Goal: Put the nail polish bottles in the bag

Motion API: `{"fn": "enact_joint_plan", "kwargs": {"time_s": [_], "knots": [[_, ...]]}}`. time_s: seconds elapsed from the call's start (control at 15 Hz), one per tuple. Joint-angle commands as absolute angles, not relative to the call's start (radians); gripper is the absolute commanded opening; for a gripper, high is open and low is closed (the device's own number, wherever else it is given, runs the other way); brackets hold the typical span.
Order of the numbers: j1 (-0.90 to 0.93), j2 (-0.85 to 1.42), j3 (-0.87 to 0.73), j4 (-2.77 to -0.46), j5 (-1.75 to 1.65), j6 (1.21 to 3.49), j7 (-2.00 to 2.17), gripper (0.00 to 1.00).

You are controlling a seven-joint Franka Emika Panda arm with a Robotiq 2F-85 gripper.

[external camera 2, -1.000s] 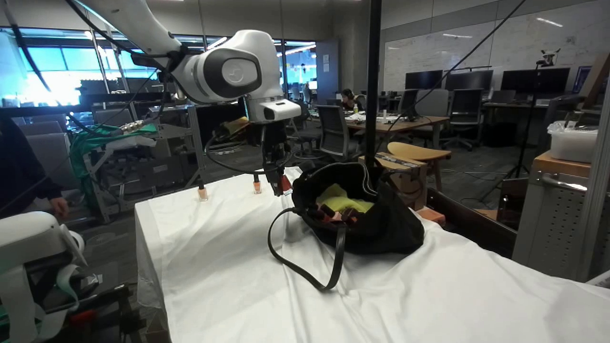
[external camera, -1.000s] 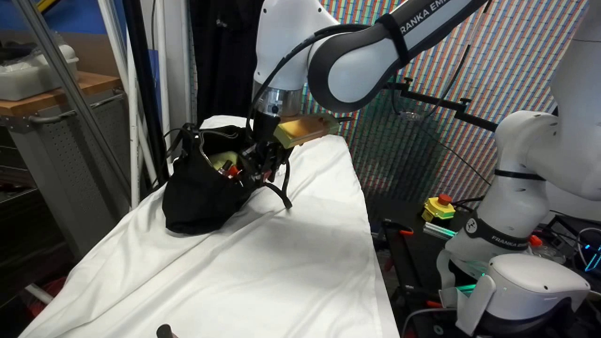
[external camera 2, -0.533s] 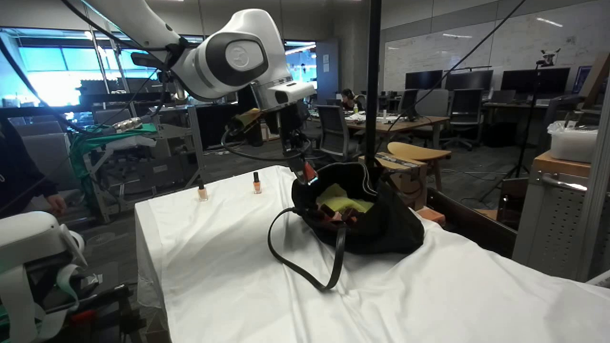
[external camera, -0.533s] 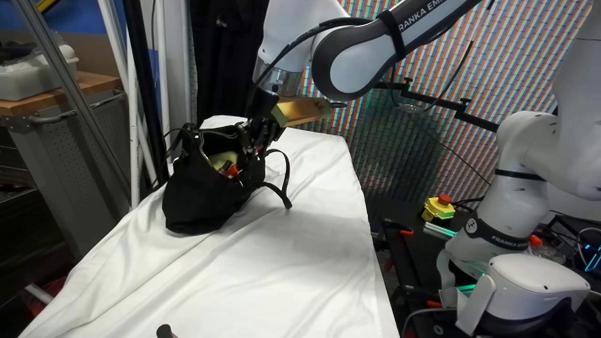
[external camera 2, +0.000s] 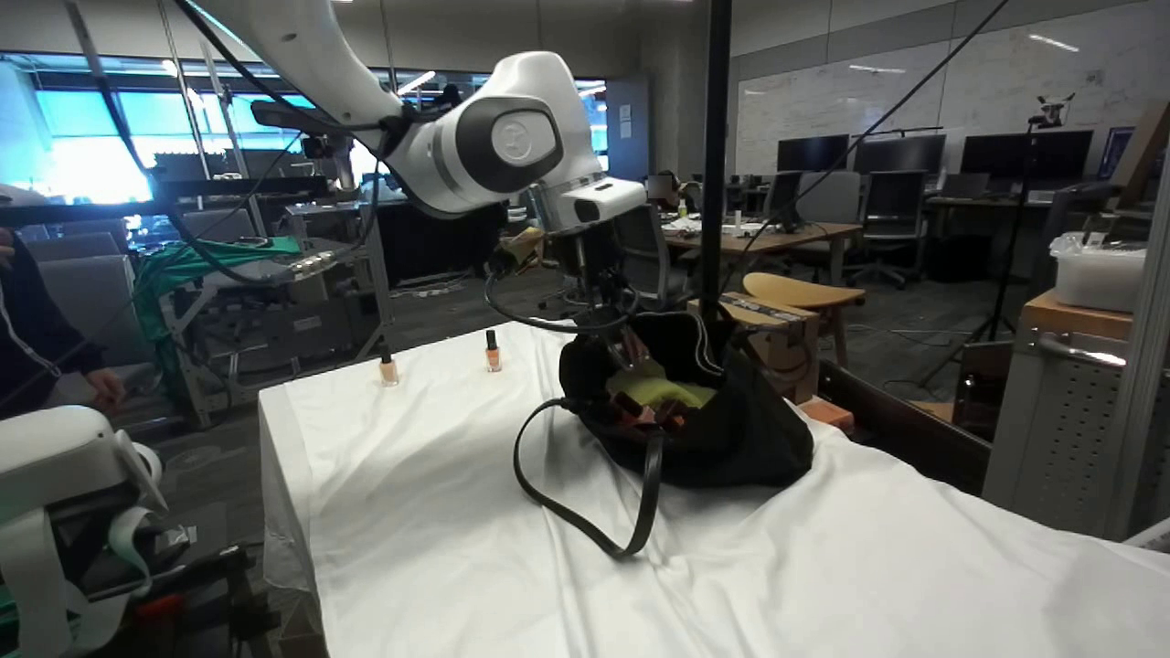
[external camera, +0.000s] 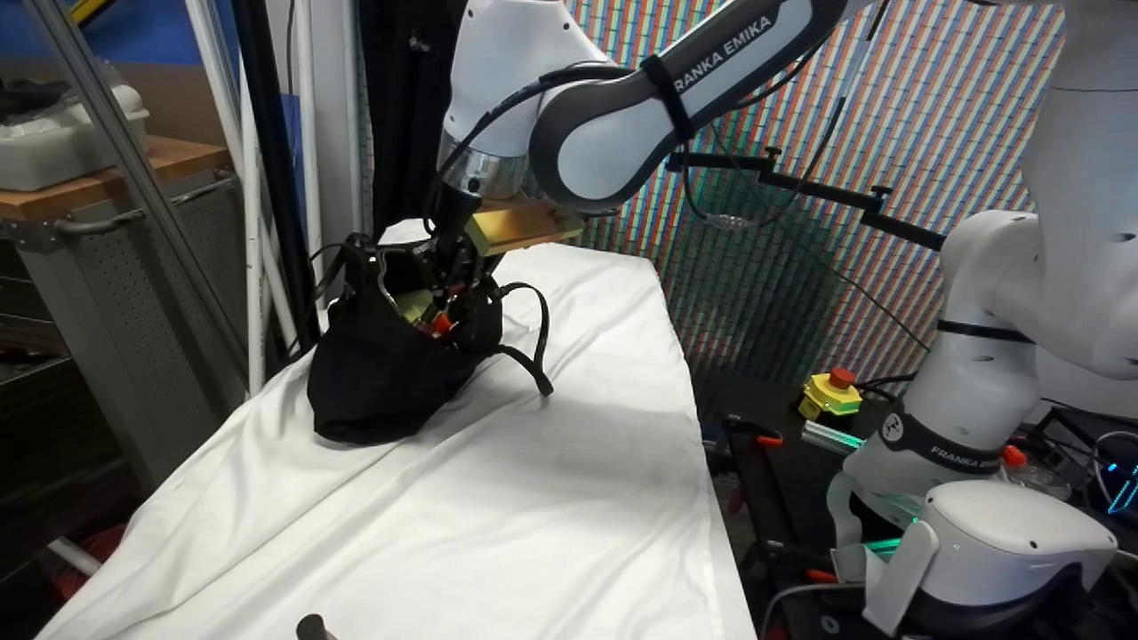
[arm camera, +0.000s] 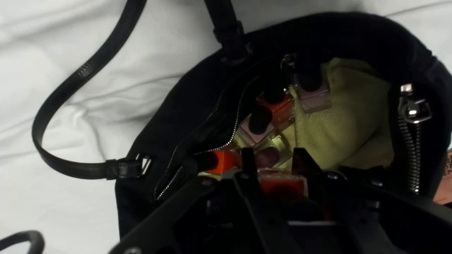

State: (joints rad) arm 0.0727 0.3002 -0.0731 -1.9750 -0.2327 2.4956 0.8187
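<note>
Black slouchy fabric bag (external camera 2: 749, 443): mouth gaping; you have at least four small black-capped glass bottles (arm camera: 255, 137) inside.
Black two-finger gripper (arm camera: 275, 156): clamped on a red glass bottle (arm camera: 282, 184) at the bag's mouth; your release looks next.
White cloth (external camera 2: 430, 512): two left for you, upright, far left: pale peach bottle (external camera 2: 389, 371), orange bottle (external camera 2: 494, 356), both black-capped.

In an exterior view, the red bottle (external camera 2: 632, 351), held in the gripper (arm camera: 274, 160), has been carried right, from outside the left rim of the bag (external camera 2: 745, 448) to within its open mouth. The arm (external camera: 596, 147) has been lowered since half a second ago; in an exterior view it has been shifted left, and more of the yellow lining (external camera: 412, 304) is now hidden behind the gripper. A white cord (external camera 2: 26, 338) can now be seen on the person (external camera 2: 55, 320) at the left edge.
</note>
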Motion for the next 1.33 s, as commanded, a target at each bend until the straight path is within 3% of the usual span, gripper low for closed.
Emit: {"fn": "enact_joint_plan", "kwargs": {"time_s": [0.0, 0.2, 0.27, 0.33, 0.67, 1.27], "knots": [[0.082, 0.429, -0.116, -1.837, -0.247, 2.52, 0.822, 0.2], [0.081, 0.491, -0.143, -1.777, -0.232, 2.516, 0.808, 0.18], [0.085, 0.503, -0.151, -1.769, -0.234, 2.52, 0.807, 0.51], [0.088, 0.506, -0.156, -1.767, -0.237, 2.522, 0.8, 0.66], [0.106, 0.462, -0.156, -1.815, -0.247, 2.54, 0.75, 0.97], [0.138, 0.288, -0.142, -2.003, -0.26, 2.524, 0.64, 0.99]]}}
